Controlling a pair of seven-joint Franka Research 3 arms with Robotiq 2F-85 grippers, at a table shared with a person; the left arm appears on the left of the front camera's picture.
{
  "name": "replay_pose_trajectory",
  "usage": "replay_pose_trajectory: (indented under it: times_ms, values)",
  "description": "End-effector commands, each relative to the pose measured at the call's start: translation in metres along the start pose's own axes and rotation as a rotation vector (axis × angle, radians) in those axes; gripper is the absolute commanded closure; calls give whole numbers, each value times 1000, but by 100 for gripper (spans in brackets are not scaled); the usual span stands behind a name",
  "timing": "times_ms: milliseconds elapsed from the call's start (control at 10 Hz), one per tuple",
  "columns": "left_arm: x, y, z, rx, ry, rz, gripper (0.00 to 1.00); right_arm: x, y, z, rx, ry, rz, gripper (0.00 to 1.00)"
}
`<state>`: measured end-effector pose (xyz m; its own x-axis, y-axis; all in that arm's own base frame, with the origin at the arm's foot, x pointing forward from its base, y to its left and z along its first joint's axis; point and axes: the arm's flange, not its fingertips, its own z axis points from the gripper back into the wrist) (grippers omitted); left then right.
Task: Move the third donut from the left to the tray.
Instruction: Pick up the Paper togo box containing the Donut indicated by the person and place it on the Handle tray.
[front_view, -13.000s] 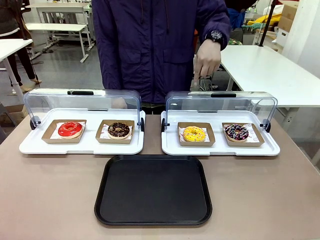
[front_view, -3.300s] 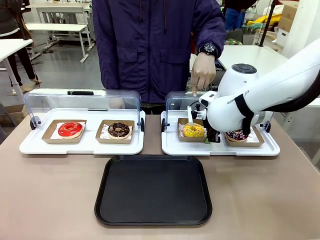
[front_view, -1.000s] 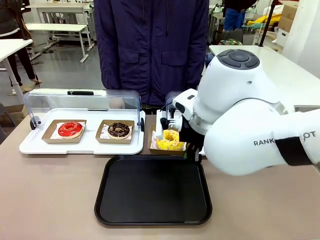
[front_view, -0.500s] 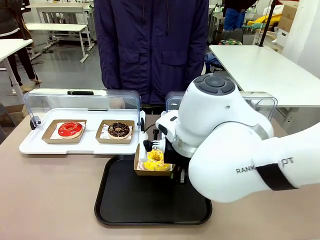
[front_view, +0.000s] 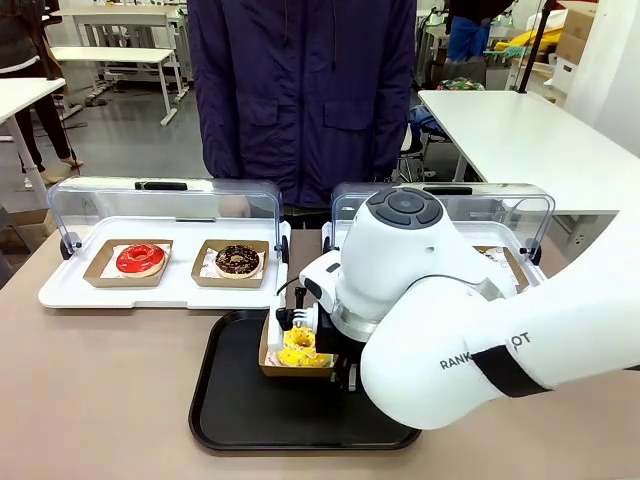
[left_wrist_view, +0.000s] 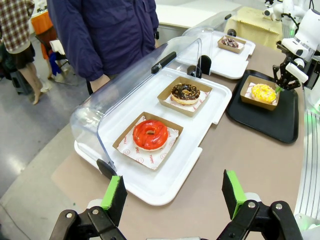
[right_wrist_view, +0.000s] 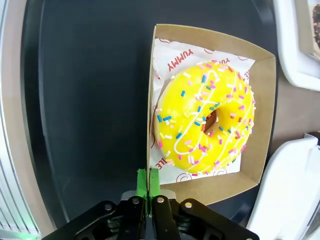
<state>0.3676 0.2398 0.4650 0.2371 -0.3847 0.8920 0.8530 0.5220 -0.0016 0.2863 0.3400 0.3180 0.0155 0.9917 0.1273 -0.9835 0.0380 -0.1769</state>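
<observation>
Lowering now, my right gripper (right_wrist_view: 148, 192) pinches the yellow-iced sprinkled ring donut's brown cardboard holder (right_wrist_view: 210, 112) wall. It has come from the white display tray to the black plastic tray's (front_view: 232, 415) far edge; only release remains, I judge.

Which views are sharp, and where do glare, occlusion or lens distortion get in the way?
Front view: sharp, but the right arm hides much of the tray and the right pincer. Left wrist view: wide-angle bending, glare on the clear lid, open left pincer in focus. Right wrist view: crisp on the yellow donut and the right pincer pinching its holder.
</observation>
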Motion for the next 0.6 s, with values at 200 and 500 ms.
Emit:
replay_pose_trajectory:
  times_ms: [200,500]
  values:
    - [1,-1,1,-8,3,-10,0,-5,8,-4,12,-21,-24,98]
    - [1,-1,1,-8,3,-10,0,-11,2,-6,43,-14,-20,98]
